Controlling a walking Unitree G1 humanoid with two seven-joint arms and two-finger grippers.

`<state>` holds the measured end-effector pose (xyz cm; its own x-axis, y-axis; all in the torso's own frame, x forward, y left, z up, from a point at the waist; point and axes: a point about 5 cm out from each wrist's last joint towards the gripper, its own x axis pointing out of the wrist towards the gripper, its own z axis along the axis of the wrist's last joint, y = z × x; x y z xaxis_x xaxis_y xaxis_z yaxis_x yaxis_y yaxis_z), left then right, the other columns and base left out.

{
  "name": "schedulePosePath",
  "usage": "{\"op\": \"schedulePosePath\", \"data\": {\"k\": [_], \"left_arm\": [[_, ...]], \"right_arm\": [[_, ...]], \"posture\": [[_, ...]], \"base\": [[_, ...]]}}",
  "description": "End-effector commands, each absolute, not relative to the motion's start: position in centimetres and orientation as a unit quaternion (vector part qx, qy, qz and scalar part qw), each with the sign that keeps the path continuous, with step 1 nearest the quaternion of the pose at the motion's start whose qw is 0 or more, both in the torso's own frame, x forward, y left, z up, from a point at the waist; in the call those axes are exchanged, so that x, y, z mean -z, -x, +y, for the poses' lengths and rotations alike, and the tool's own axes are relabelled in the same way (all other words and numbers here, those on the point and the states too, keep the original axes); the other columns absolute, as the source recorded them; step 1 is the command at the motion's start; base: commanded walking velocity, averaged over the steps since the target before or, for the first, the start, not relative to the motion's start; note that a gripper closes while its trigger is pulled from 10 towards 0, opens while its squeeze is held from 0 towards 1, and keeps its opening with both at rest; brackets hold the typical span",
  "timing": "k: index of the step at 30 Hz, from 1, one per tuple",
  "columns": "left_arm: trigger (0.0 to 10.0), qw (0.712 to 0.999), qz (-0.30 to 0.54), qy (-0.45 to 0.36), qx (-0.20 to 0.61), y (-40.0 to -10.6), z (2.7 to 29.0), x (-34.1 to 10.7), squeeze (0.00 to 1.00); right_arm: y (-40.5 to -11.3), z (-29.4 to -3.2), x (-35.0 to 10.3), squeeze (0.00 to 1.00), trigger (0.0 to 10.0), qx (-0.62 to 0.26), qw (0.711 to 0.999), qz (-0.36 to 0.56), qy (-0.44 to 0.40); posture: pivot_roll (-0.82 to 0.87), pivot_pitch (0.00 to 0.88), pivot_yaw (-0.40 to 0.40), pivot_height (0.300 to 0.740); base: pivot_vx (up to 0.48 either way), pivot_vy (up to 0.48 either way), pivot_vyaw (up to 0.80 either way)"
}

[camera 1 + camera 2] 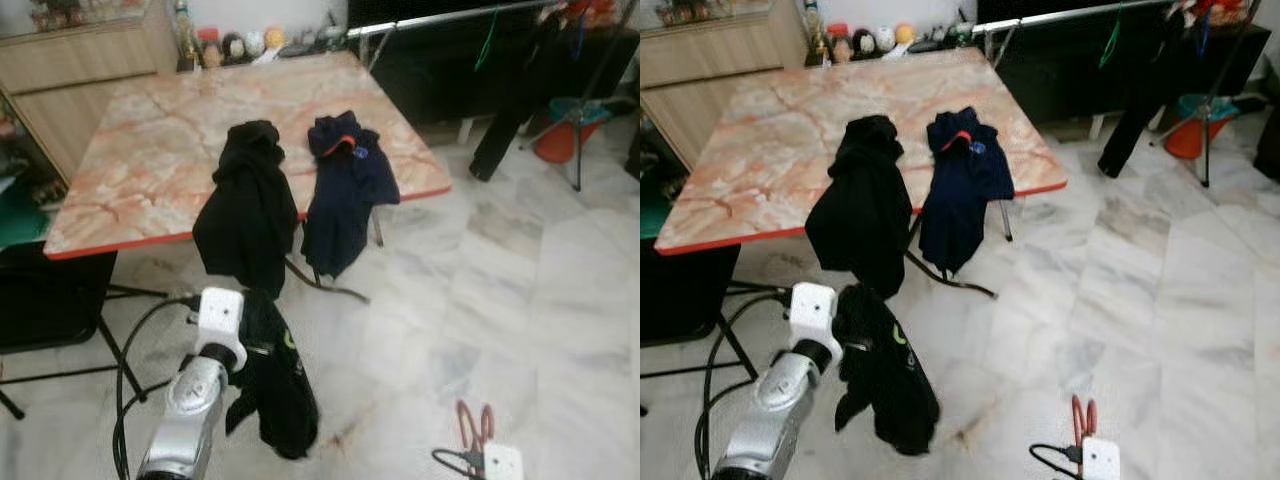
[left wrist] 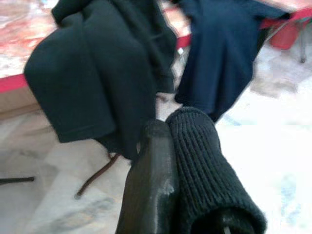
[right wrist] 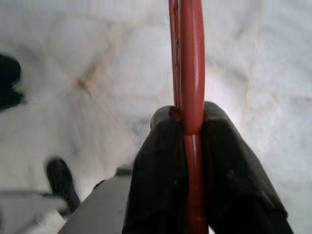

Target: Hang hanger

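R gripper (image 3: 192,122) clamped on the red hanger (image 3: 191,58), one finger each side of the bar, touching it. In the head view the hanger (image 1: 474,425) sits at approx 5 o'clock, low over the marble floor (image 1: 520,300), just above the R wrist block (image 1: 502,461).

L gripper (image 2: 168,134): fingers together, pinching a black garment (image 1: 275,385) (one finger wrapped in knit fabric, so the contact itself is hidden). It hangs down from the L arm (image 1: 195,410) at approx 7 o'clock, clear of the floor as far as I can tell.

Table (image 1: 160,130) w/ pink marble top at 11-12 o'clock. Two garments draped over its near edge: black hoodie-like one (image 1: 248,205) and a navy one (image 1: 343,190) w/ red at the collar, just beside each other.

Clothes rail (image 1: 440,18) at approx 1 o'clock, dark item (image 1: 515,95) hanging on it. Red bucket (image 1: 562,135) at 2 o'clock by the rail's leg; contents not visible.
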<state>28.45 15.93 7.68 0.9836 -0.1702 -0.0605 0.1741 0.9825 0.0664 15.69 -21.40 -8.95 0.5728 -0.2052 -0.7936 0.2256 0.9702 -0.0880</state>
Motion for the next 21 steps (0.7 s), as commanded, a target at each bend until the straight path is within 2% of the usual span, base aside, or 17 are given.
{"op": "schedulePosePath", "data": {"k": [1,9,17,21], "left_arm": [[10.0,0.996,0.0,-0.032,0.089,-28.87,15.6,-8.92,0.0],[10.0,0.996,0.0,-0.032,0.084,-28.89,15.65,-8.95,0.0],[10.0,0.996,-0.002,-0.03,0.08,-28.83,15.66,-9.01,0.0],[10.0,0.996,-0.008,-0.03,0.079,-28.79,15.76,-9.14,0.0]], "right_arm": [[-15.31,-21.5,9.07,0.0,10.0,0.118,0.885,0.45,-0.004],[-15.35,-21.44,9.07,0.0,10.0,0.119,0.885,0.45,-0.006],[-15.42,-21.52,9.03,0.0,10.0,0.124,0.885,0.448,-0.014],[-15.45,-21.56,9.01,0.0,10.0,0.124,0.885,0.448,-0.013]], "posture": [[0.05,0.0,0.045,0.74],[0.06,0.0,0.037,0.74],[0.07,0.0,0.031,0.74],[0.07,0.0,0.03,0.74]], "base": [[0.307,0.0,0.8],[0.302,0.0,0.77],[0.292,0.0,0.0],[0.0,0.0,0.0]]}}
